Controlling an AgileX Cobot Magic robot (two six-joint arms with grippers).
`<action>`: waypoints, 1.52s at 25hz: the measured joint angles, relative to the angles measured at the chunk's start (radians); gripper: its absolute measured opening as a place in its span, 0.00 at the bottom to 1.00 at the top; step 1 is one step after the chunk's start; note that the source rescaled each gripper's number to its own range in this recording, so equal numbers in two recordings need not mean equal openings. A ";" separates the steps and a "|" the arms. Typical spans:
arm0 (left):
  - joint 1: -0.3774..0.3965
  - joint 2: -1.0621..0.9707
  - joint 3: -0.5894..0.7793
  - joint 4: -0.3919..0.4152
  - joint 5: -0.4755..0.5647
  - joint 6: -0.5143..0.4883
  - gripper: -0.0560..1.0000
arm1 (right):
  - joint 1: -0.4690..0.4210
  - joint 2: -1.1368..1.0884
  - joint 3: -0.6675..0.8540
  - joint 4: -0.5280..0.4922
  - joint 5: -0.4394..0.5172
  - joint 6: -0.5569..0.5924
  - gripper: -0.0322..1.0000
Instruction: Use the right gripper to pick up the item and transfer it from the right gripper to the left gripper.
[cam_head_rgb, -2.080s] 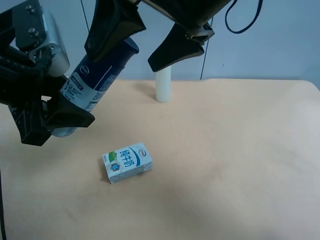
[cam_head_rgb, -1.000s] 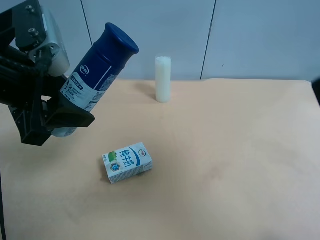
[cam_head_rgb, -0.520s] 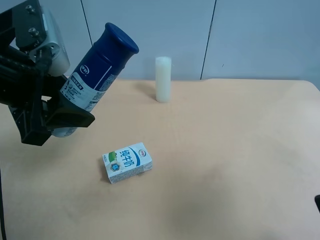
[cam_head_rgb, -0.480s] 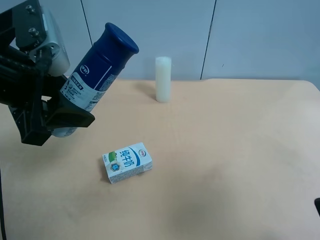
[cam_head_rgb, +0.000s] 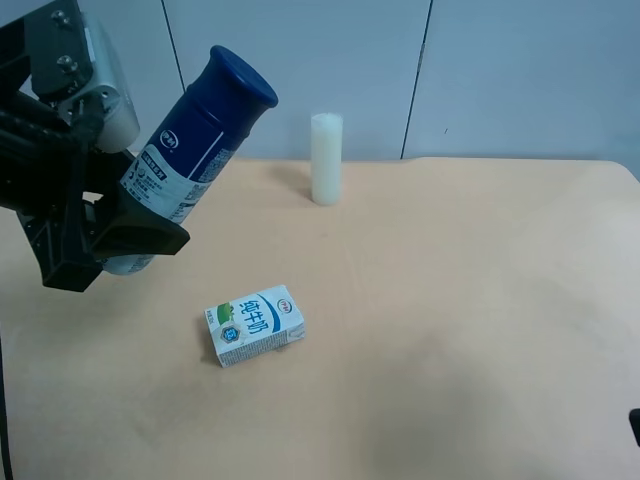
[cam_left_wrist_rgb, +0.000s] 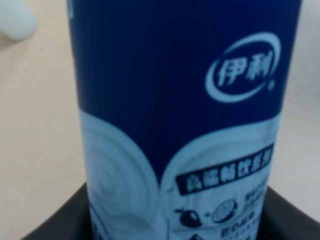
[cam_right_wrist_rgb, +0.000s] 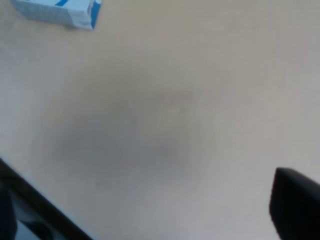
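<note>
Exterior high view: the left tool, a black two-fingered claw on an arm with a pale grey housing, is clamped around the white-grey lower body of the slim cylindrical bottle. The bottle hangs tilted in the air over the beige counter, its dark blue cap uppermost. A blue-and-white milk carton lies on the counter below it, and a plain creamy-white cylinder stands upright near the far edge. Left wrist view: black fingers flank the bottle. Right wrist view: the right tool shows dark fingers at both bottom corners above the counter, spread wide open.
</note>
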 joint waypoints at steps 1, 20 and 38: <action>0.000 0.000 0.000 0.000 0.000 0.000 0.05 | 0.000 0.000 0.000 0.000 0.000 0.000 1.00; 0.000 0.000 0.000 0.000 0.010 -0.007 0.05 | -0.388 -0.157 0.000 0.000 -0.003 0.000 1.00; 0.000 0.000 -0.002 0.008 0.012 -0.101 0.05 | -0.613 -0.237 0.000 0.000 -0.003 0.000 1.00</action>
